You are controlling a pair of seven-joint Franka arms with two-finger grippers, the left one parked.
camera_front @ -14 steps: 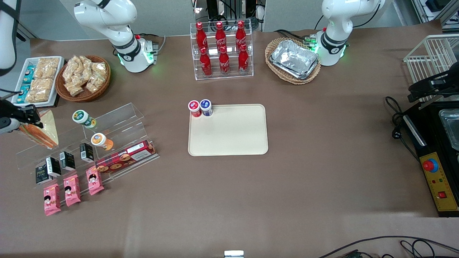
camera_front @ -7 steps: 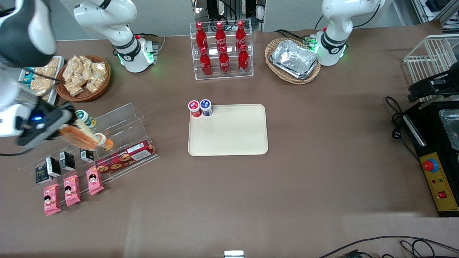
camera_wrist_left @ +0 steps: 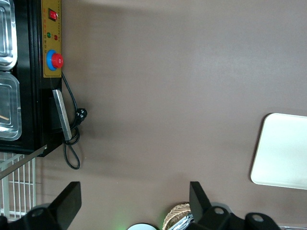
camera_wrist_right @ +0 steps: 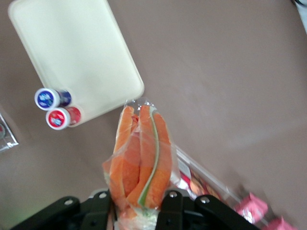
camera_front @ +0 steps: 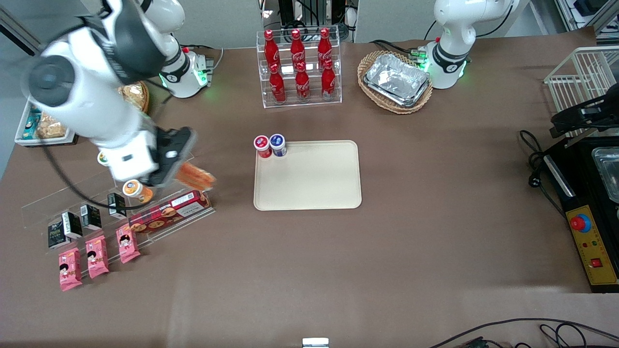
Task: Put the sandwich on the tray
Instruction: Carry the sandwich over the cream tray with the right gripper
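Sandwich (camera_wrist_right: 140, 160) aloft, grasped in the gripper (camera_wrist_right: 136, 203).
It hangs above the clear acrylic rack (camera_front: 164, 164), near the cream tray (camera_front: 314, 186), which holds a red-capped cup (camera_front: 262, 145) and a blue-capped cup (camera_front: 277, 144) on the desk (camera_front: 387, 251).

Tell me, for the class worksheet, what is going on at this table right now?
The working arm's gripper is shut on the sandwich and holds it in the air above the clear display stand, toward the working arm's end of the table. The tray lies flat mid-table with a red-capped cup and a blue-capped cup at one corner. The sandwich is not yet over the tray.
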